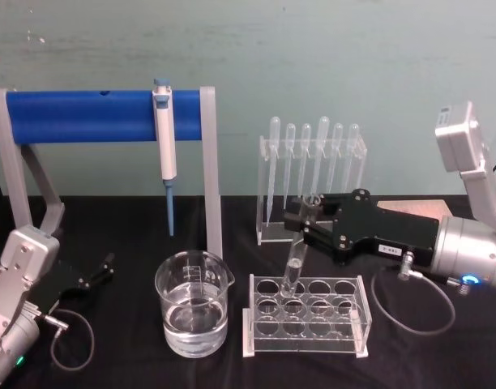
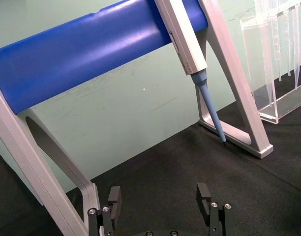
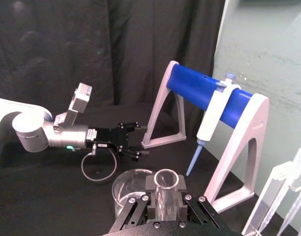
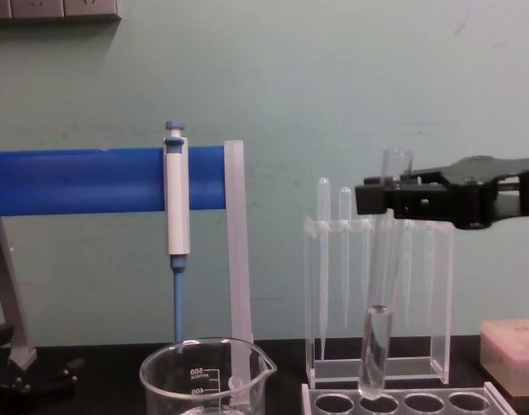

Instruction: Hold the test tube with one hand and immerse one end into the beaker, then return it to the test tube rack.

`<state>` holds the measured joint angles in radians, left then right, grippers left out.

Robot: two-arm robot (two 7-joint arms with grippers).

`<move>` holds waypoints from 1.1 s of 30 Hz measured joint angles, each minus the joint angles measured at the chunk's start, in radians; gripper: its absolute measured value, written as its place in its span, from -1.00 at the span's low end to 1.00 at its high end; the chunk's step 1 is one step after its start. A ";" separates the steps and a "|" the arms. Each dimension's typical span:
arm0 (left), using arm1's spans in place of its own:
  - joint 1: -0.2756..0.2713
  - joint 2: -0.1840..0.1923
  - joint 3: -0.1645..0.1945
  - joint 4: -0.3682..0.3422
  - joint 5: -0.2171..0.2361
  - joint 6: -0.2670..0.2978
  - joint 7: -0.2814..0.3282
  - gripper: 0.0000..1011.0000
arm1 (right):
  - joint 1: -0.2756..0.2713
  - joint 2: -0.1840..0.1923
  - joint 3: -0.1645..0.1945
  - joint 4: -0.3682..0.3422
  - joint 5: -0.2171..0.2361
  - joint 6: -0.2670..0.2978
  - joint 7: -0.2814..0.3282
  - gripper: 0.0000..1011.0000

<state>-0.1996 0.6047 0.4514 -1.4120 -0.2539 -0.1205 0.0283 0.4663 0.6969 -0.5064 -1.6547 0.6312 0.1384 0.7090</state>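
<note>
One arm is working: the right gripper (image 1: 301,227) is clamped on the test tube (image 1: 296,266) near its rim. The tube is slightly tilted, its round bottom at a back-row hole of the test tube rack (image 1: 357,344). The beaker (image 1: 193,312), holding water, sits just left of the rack and apart from the tube. Can't tell if the dip is done; seating and release are left either way. The left gripper (image 1: 100,271) is parked far left, fingers apart.

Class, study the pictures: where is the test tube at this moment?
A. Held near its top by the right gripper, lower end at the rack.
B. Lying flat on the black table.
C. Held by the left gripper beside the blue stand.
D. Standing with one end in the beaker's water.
A: the right gripper grips the test tube near its rim, and its round end hangs at the test tube rack, apart from the beaker.
</note>
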 joint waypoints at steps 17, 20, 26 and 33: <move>0.000 0.000 0.000 0.000 0.000 0.000 0.000 0.98 | 0.120 -0.058 -0.069 0.004 -0.001 0.028 -0.006 -0.55; 0.000 0.000 0.000 0.000 0.000 0.000 0.000 0.98 | 0.140 -0.073 -0.083 0.014 -0.002 0.028 -0.005 -0.55; 0.000 0.000 0.000 0.000 0.000 0.000 0.000 0.98 | 0.176 -0.106 -0.110 0.041 -0.003 0.028 -0.001 -0.55; 0.000 0.000 0.000 0.000 0.000 0.000 0.000 0.98 | 0.206 -0.137 -0.134 0.071 -0.003 0.023 0.006 -0.55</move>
<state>-0.1996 0.6046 0.4513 -1.4120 -0.2539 -0.1205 0.0283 0.6722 0.5600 -0.6407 -1.5839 0.6285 0.1613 0.7149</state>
